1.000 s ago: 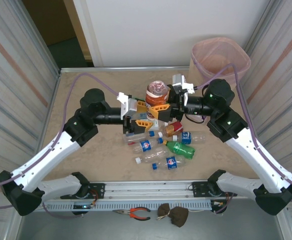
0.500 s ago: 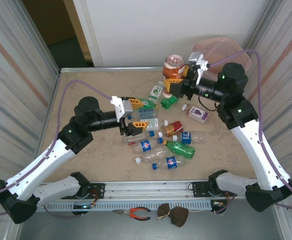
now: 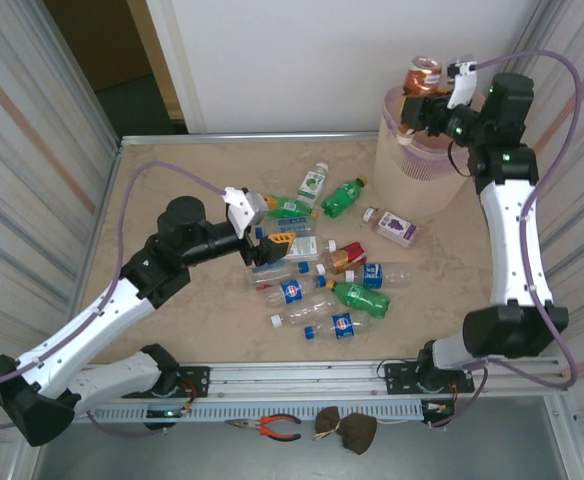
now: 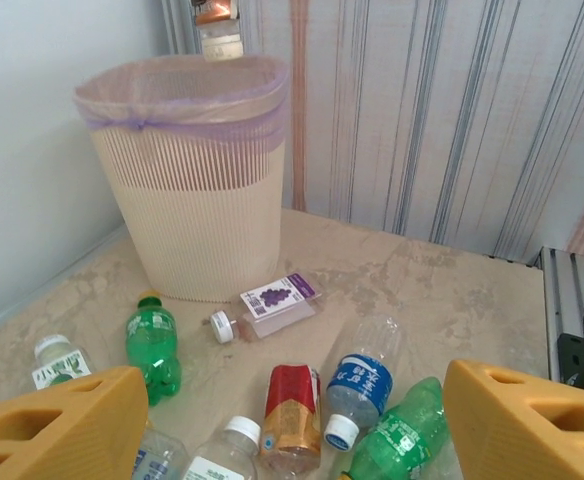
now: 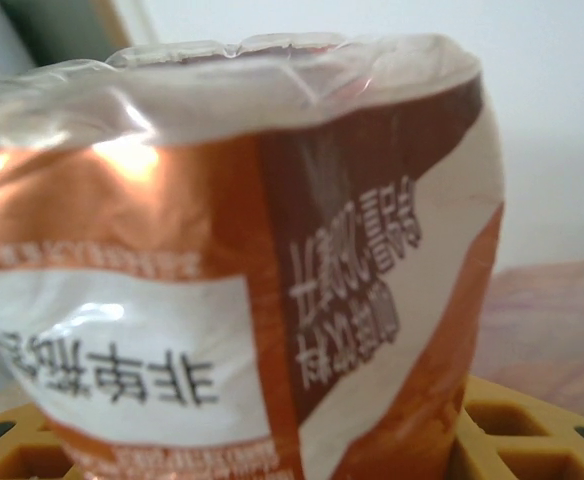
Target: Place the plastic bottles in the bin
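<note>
Swung up off the table (image 3: 172, 190), right gripper (image 3: 419, 103) pinches an orange-labelled bottle (image 3: 423, 73) above the bin (image 3: 412, 168). Left wrist: left gripper (image 4: 297, 405) spread over loose bottles (image 4: 357, 385). Right wrist: bottle looks light, slick, crushable; grip mid-label.

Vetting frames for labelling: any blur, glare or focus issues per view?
Right wrist: orange-labelled bottle very close, soft, print smeared, glare on its clear plastic. Left wrist: bin and green bottle sharp, left pincer's fingers slightly soft. Top external: even light, faint shadows.
</note>
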Action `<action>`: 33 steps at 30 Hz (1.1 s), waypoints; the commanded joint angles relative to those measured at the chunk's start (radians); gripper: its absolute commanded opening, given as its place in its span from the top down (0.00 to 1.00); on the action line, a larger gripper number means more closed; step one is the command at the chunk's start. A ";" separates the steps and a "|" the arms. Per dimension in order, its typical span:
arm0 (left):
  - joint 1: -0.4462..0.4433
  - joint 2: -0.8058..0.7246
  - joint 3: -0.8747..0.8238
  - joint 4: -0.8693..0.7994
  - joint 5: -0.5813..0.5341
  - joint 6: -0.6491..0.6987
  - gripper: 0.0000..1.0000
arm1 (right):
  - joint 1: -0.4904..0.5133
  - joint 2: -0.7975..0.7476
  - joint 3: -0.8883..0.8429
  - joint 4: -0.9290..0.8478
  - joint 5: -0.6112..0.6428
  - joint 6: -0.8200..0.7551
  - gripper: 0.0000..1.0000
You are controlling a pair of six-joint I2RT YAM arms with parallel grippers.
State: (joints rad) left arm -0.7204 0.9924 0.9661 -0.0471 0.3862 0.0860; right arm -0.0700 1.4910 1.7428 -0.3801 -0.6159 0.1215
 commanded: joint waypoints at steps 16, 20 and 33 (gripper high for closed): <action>-0.002 -0.002 -0.028 0.015 -0.035 -0.029 0.22 | -0.114 0.587 0.641 -0.459 -0.128 -0.197 0.65; -0.004 0.000 -0.034 0.005 -0.042 -0.023 0.22 | -0.090 0.686 0.768 -0.597 -0.092 -0.284 0.64; -0.004 0.001 -0.068 -0.008 -0.051 -0.016 0.21 | -0.028 0.836 0.808 -0.748 0.052 -0.376 0.61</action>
State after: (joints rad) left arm -0.7204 1.0004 0.9108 -0.0551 0.3458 0.0628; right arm -0.1040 2.2913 2.5114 -1.0576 -0.6106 -0.2192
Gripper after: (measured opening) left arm 0.788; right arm 0.530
